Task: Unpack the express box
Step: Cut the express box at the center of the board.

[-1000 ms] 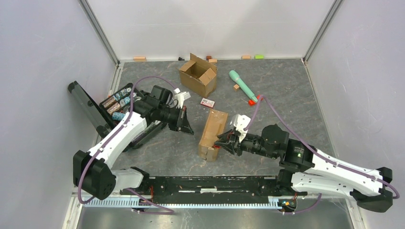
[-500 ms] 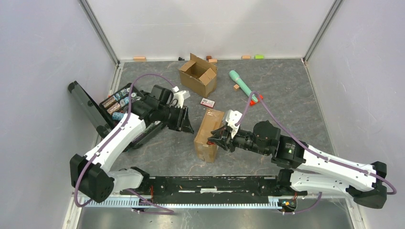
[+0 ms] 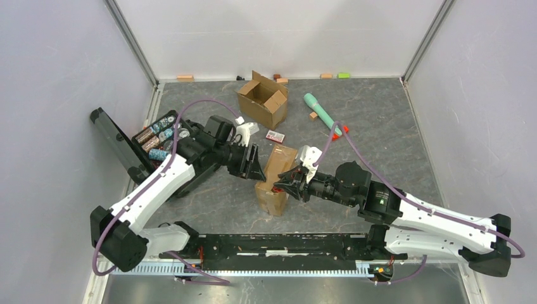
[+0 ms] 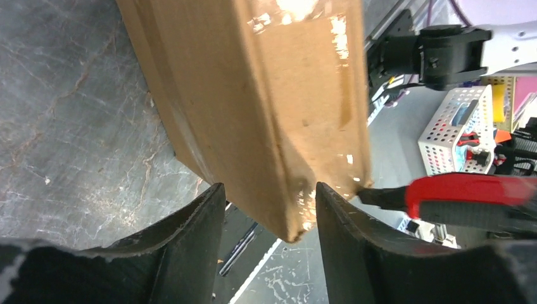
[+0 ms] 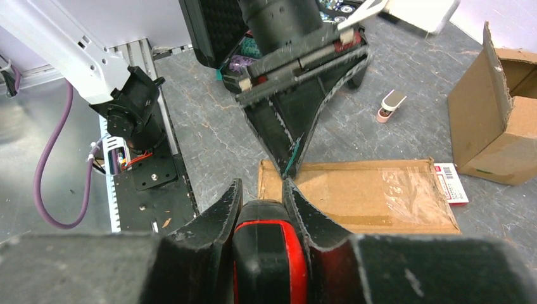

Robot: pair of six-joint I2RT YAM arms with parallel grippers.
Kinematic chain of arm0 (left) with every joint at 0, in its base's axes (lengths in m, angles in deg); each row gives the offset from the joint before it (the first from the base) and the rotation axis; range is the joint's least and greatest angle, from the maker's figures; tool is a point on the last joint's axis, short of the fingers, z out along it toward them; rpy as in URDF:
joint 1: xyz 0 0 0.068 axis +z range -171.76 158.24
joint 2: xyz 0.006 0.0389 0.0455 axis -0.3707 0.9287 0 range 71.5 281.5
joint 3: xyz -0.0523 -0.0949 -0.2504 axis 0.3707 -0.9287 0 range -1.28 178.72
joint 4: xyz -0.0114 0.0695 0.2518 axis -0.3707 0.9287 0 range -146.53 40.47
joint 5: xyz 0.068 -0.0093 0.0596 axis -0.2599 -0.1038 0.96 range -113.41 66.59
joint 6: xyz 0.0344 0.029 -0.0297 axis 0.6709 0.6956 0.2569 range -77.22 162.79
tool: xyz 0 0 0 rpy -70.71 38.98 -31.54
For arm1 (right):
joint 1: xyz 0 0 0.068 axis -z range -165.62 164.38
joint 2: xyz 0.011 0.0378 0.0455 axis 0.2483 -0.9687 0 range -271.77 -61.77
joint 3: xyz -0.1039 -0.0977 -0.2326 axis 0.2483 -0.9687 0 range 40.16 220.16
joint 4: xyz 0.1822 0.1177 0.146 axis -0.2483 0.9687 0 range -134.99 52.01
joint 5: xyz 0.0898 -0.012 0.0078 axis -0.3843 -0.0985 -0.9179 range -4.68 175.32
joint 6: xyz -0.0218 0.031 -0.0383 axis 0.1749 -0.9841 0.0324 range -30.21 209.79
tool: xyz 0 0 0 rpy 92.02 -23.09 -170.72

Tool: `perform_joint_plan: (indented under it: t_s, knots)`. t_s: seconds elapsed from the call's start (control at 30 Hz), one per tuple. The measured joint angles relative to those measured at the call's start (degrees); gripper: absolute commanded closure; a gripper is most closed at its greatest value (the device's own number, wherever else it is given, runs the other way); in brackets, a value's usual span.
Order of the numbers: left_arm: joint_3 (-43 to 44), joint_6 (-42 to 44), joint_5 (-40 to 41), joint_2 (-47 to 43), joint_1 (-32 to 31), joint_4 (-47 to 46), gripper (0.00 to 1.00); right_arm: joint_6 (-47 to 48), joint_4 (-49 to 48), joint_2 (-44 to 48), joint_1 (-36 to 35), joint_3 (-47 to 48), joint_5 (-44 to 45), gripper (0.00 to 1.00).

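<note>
- From above: the express box (image 3: 277, 176) stands on end mid-counter (image 3: 380, 126), its flaps down. My two arms meet at its near end, the left jaws against its left side and the right jaws at its right. A smaller opened carton (image 3: 263, 98) stands well apart at the back.
- Left wrist: my left jaws stand spread, one finger on each side of the box's corner and not yet pinching it. The tape over the top looks glossy and unbroken. The dark tip of a red-handled cutter (image 4: 465, 195) sits right at the box's edge.
- Right wrist: my right jaws are clamped on the cutter's handle, aimed at the box's short end.
- My reckoning: nothing is unpacked yet. The box needs steadying, then the tape slit, the flaps opened and the contents lifted out.
</note>
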Motion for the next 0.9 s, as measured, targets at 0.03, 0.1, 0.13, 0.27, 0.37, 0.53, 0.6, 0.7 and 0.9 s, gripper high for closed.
perform_joint_plan:
  t_s: [0.03, 0.1, 0.13, 0.27, 0.37, 0.53, 0.6, 0.7, 0.9]
  knots:
    - [-0.81, 0.0, 0.04, 0.5, -0.22, -0.35, 0.42, -0.11, -0.42, 0.02, 0.0, -0.15, 0.15, 1.0]
    - [-2.1, -0.26, -0.31, 1.38, -0.24, -0.46, 0.45, -0.33, -0.57, 0.07, 0.0, -0.2, 0.48, 1.0]
    - [-2.4, -0.35, -0.72, 1.6, -0.22, -0.61, 0.46, -0.42, -0.55, 0.13, -0.02, -0.26, 0.63, 1.0]
    - [-2.4, -0.33, -1.14, 1.53, -0.26, -1.18, 0.48, -0.42, -2.1, 0.28, 0.0, -0.31, 0.55, 1.0]
    - [-2.4, -0.28, -1.38, 1.55, -0.31, -1.18, 0.49, -0.22, -4.31, 0.02, 0.0, -0.26, -0.81, 1.0]
    - [-2.4, -0.26, -1.49, 1.55, -0.31, -1.16, 0.5, 0.96, -5.68, -3.04, -0.02, 0.35, -3.34, 1.0]
    - [-2.4, -0.24, -1.53, 1.55, -0.31, -1.16, 0.51, 1.55, -5.44, -4.44, -0.02, 0.35, -4.09, 1.0]
    - [-2.4, -0.24, -1.62, 1.55, -0.31, -1.16, 0.51, 2.03, -5.2, -5.16, -0.02, 0.28, -4.2, 1.0]
    - [-2.4, -0.2, -1.92, 1.57, -0.28, -1.18, 0.52, 2.36, -5.38, -4.48, -0.17, -0.09, -3.65, 1.0]
